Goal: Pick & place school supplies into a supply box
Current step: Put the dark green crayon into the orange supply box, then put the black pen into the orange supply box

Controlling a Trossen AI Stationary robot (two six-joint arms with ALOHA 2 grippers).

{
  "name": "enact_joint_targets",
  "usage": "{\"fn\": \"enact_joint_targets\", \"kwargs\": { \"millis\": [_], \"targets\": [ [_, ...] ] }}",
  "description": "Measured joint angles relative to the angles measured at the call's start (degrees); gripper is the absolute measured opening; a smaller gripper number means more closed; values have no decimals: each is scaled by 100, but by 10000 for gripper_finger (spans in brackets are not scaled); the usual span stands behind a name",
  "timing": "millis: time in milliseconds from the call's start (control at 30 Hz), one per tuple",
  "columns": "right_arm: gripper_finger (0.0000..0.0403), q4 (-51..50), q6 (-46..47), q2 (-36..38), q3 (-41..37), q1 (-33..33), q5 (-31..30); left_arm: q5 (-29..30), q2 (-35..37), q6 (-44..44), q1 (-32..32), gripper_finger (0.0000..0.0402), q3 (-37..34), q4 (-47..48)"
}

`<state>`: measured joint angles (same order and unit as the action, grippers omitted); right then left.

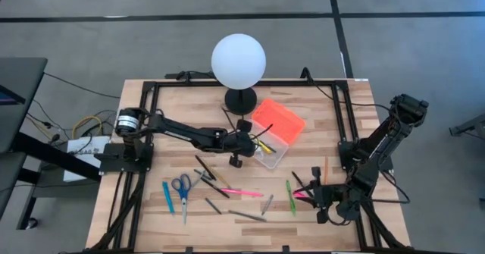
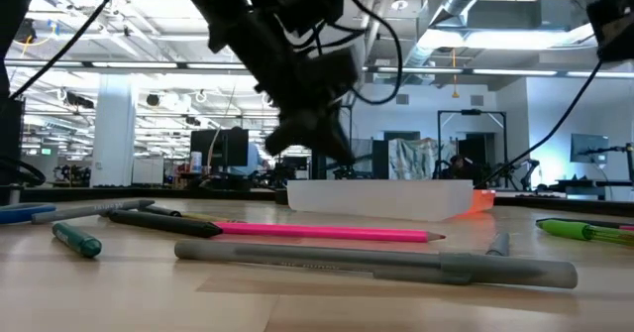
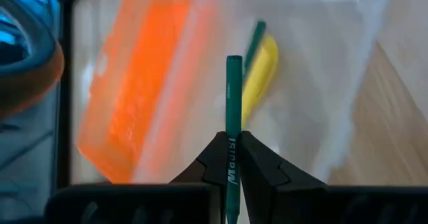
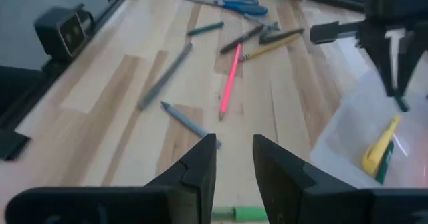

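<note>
The left hand (image 3: 231, 158), clamped on a green pen (image 3: 233, 97), hangs directly above the open clear box (image 1: 274, 149), where a yellow marker (image 3: 257, 77) lies, and an off-centre release could bounce the pen off the box wall onto the counter (image 1: 356, 117), while the right hand (image 4: 234, 158) waits apart.

The tabletop (image 1: 182, 95) was pale wood with light grain. The supply box (image 1: 277, 120) had a bright orange ribbed lid over a clear body, with a yellow marker (image 3: 257, 77) inside. The black left tool (image 3: 233, 158) pinched a dark green pen (image 3: 233, 90) with white lettering. A pink pencil (image 2: 327, 233), grey pens (image 2: 376, 261), blue scissors (image 1: 183, 184) and a bright green marker (image 1: 289, 190) lay about. The globe lamp (image 1: 239, 59) was white on a black base.
</note>
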<state>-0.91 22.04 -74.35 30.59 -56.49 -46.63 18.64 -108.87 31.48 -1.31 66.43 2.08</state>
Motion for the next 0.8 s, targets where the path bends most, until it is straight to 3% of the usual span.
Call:
{"fn": "enact_joint_targets", "kwargs": {
  "millis": [533, 800],
  "targets": [
    [92, 52, 68, 0, -72, 55, -227, 134, -16, -361, 209, 105, -10, 95],
    [92, -99, 846, 0, -72, 369, 40, 584, 111, -555, -226, 122, -8, 658]
  ]
}}
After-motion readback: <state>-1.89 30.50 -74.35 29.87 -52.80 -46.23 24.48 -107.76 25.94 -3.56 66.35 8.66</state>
